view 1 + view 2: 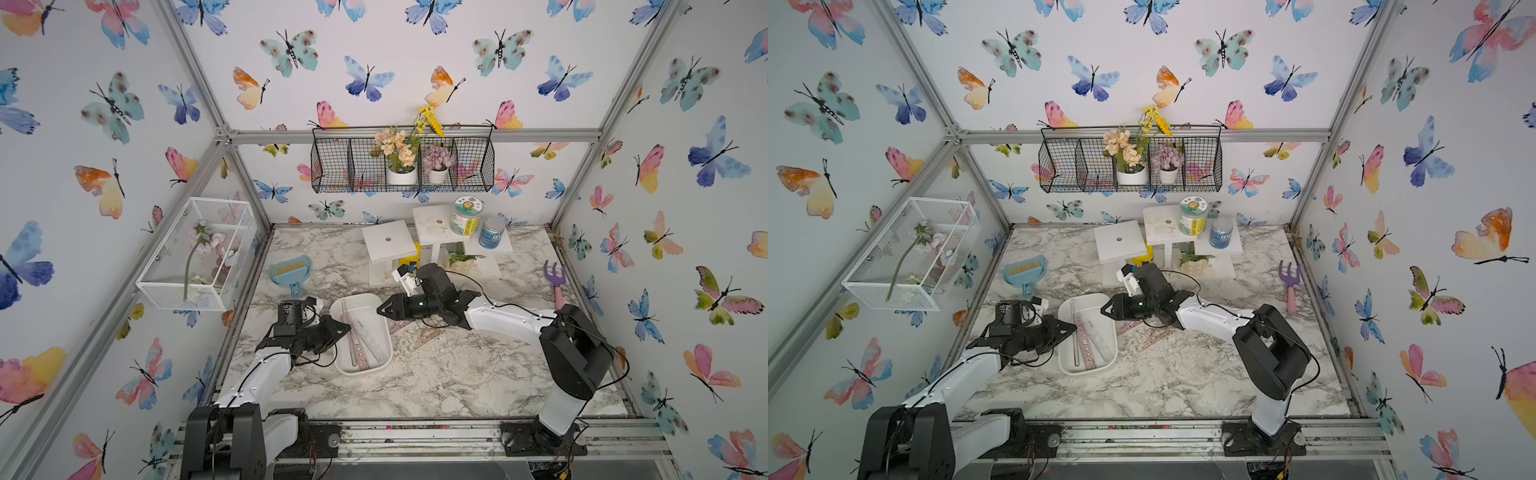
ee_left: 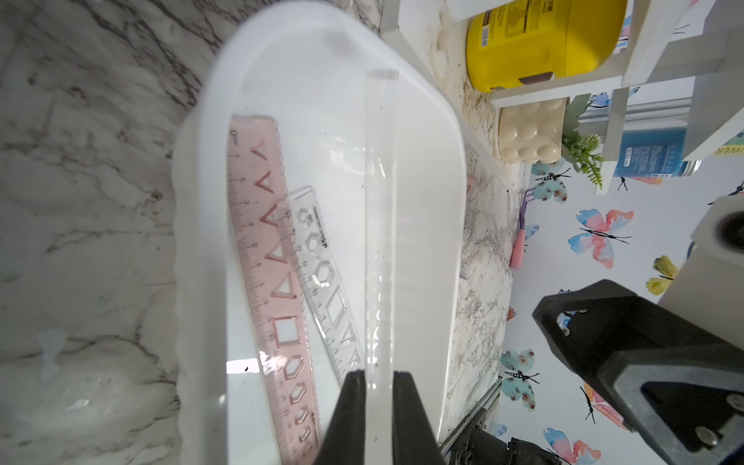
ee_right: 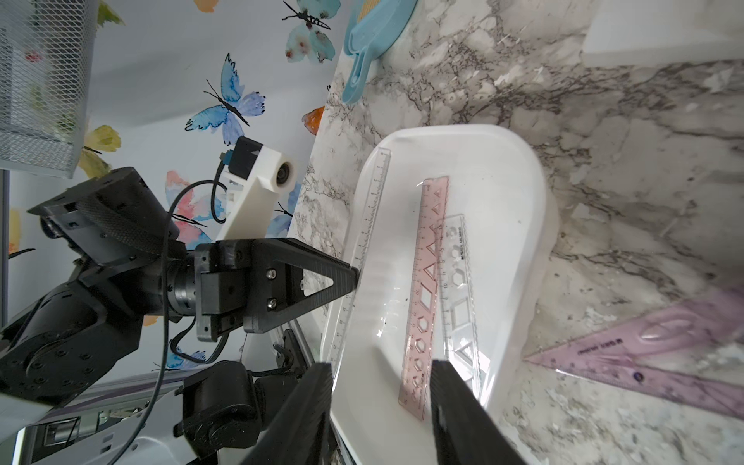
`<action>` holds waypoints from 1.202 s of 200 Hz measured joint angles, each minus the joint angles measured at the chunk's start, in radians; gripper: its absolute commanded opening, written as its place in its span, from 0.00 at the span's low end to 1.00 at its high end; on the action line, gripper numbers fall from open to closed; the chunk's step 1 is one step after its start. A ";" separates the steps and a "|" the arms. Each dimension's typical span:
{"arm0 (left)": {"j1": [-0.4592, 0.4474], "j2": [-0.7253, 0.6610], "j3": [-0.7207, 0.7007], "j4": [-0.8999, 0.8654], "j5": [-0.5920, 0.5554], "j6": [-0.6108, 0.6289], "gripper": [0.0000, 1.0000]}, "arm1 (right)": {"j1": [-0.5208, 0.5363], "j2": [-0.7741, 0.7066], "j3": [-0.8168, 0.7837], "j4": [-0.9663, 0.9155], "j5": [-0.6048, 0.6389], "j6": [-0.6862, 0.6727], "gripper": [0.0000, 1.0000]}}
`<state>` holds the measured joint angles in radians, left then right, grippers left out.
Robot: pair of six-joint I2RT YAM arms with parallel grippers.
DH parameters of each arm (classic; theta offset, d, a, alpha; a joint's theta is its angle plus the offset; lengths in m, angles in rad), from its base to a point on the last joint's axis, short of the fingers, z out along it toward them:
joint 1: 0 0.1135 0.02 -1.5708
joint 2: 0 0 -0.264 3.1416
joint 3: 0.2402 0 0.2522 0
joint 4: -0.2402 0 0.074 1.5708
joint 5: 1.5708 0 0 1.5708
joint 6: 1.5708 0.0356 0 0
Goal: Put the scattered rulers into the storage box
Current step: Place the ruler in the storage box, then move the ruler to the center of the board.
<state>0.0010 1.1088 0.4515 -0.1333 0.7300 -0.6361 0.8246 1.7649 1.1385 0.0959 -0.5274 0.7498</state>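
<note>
Left claw [image 2: 378, 376] closed, pinching a clear ruler [image 2: 380, 241] turned on edge along the left-arm side of the storage box [image 1: 362, 296]; can't tell if it touches the box floor. Right claw [image 3: 380, 364] about half open over the box's far end, holding nothing. Storage box sits mid-table [image 1: 436, 374] between the two arms. Straight rulers: 3, all at the box: the gripped one, plus a pink ruler [image 3: 426, 290] and a clear stencil ruler [image 3: 459, 290] lying flat inside, overlapping. Set squares [image 1: 428, 334]: 2, purple, on the table just right of the box, partly under the right arm
</note>
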 measured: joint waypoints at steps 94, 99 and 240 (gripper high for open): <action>-0.032 -0.121 0.215 -0.175 -0.139 0.046 0.99 | 0.000 -0.109 0.000 -0.146 0.181 -0.072 0.46; -0.045 -0.129 0.244 -0.187 -0.160 0.054 0.99 | -0.001 -0.123 0.000 -0.156 0.197 -0.079 0.46; -0.700 0.267 0.531 -0.266 -0.521 0.146 0.85 | -0.195 -0.285 -0.116 -0.551 0.608 -0.165 0.38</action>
<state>-0.6991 1.3754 0.9825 -0.3996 0.2092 -0.4900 0.6292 1.4803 1.0229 -0.4549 0.0807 0.5850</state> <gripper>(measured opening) 0.884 0.406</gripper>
